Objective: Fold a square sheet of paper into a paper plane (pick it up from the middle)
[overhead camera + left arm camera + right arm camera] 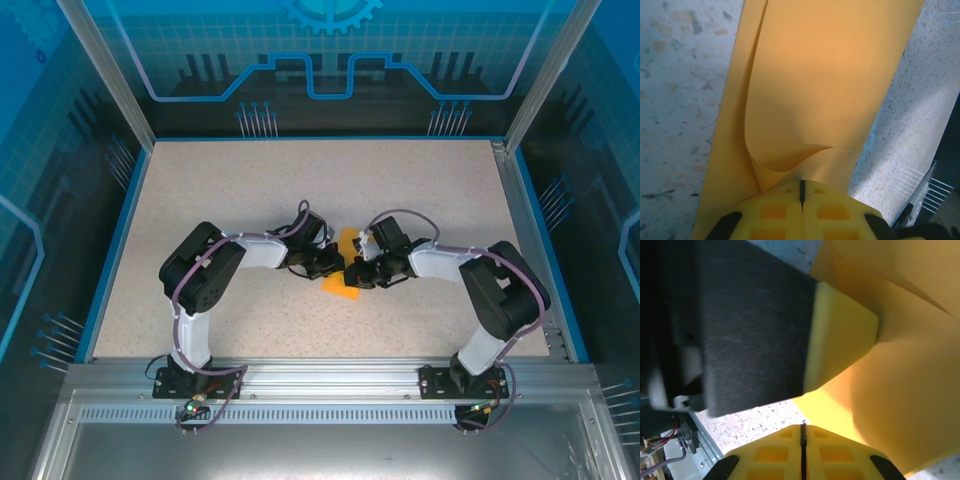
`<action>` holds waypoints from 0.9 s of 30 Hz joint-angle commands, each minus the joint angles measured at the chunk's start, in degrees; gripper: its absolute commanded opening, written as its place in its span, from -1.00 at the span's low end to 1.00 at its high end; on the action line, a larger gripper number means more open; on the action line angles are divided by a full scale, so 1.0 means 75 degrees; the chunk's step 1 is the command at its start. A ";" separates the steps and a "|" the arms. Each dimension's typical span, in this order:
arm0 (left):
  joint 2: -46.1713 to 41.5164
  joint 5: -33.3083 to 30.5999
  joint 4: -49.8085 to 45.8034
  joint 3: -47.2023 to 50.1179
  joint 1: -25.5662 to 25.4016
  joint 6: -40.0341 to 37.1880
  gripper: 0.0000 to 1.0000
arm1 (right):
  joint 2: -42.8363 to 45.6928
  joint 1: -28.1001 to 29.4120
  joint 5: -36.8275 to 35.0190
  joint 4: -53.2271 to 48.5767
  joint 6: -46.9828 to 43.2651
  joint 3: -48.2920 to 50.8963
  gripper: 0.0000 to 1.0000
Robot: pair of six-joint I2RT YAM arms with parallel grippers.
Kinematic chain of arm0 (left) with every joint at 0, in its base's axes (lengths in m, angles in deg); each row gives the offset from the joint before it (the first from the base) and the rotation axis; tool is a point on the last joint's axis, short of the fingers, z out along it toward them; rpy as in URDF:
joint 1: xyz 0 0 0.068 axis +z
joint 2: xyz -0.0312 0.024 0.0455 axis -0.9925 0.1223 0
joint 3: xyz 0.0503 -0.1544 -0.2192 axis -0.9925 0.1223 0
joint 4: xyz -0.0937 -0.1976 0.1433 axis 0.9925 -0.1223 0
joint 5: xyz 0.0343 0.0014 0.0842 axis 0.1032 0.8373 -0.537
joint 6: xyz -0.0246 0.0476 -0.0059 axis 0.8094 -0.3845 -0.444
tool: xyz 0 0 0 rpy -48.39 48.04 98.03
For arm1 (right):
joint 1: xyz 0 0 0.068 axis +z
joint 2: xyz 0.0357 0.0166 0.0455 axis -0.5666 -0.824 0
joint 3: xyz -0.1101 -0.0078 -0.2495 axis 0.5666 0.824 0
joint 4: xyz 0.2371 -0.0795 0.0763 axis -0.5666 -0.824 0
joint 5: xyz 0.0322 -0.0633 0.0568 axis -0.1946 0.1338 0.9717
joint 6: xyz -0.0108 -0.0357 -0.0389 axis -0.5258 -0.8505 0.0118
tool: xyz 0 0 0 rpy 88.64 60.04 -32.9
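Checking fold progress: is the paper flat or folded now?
Bent over, not creased flat: the paper curves over itself just beyond the left tool.

Your orange-yellow square sheet of paper (347, 262) sits mid-table (250, 190), creased and curled, one layer apparently arching over another.

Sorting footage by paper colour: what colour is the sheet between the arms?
The sheet is plain orange-yellow, clearest in the left wrist view.

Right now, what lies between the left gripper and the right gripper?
The square sheet of paper fills the gap, seen in the top view; the left gripper clamps it.
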 commanded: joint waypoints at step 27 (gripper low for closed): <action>0.0379 -0.0288 -0.0727 -0.0870 0.0706 -0.0641 -1.00 | -0.0830 -0.0584 -0.0072 -0.0137 -0.0396 0.0897 -0.96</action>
